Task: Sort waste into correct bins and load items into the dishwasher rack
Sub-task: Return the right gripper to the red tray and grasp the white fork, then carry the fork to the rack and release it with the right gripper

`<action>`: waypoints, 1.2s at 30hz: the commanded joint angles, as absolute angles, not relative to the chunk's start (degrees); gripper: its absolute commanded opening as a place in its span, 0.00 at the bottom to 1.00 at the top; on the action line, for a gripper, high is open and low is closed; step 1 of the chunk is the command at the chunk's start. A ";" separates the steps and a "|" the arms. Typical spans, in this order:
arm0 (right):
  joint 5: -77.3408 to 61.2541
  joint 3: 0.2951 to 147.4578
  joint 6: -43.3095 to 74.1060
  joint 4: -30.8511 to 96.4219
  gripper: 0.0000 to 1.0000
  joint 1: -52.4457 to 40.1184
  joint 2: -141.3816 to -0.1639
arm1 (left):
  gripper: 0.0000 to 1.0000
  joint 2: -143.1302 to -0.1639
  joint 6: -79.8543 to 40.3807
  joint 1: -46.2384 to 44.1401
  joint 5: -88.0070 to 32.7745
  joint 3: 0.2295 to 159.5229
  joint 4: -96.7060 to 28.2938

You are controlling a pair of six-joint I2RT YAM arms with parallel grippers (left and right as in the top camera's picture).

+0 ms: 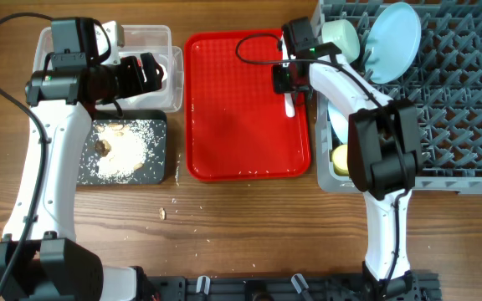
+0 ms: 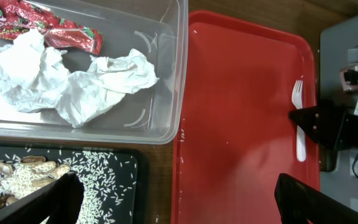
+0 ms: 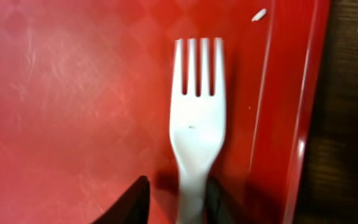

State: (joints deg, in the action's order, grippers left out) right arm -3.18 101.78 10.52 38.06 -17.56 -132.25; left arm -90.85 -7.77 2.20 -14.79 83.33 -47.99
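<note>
The white fork (image 3: 196, 134) lies flat by the right edge of the red tray (image 3: 73, 93), tines toward the top of the right wrist frame. I have the right gripper (image 3: 178, 202) low over its handle, fingers (image 3: 132, 199) on either side; I cannot tell whether they pinch it. The left gripper (image 2: 179, 199) hangs spread wide and empty at the frame's bottom, with crumpled tissue (image 2: 98, 87) and a red wrapper (image 2: 42, 28) in the clear tub (image 2: 169, 74) upper left, rice (image 2: 98, 171) on the black tray (image 2: 132, 186) lower left

Three downward views, shared fork (image 3: 194, 127)
</note>
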 commanded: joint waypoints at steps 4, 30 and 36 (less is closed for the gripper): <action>-4.16 102.63 10.66 38.76 0.14 -17.63 -135.55 | 1.00 -90.74 -7.27 2.02 -14.48 84.23 -47.86; -8.86 103.94 9.34 53.82 0.04 -16.03 -106.69 | 1.00 -90.74 -7.27 2.02 -14.48 84.23 -47.86; -4.54 103.92 22.76 63.83 0.04 -7.11 -100.16 | 1.00 -90.74 -7.27 2.02 -14.48 84.23 -47.86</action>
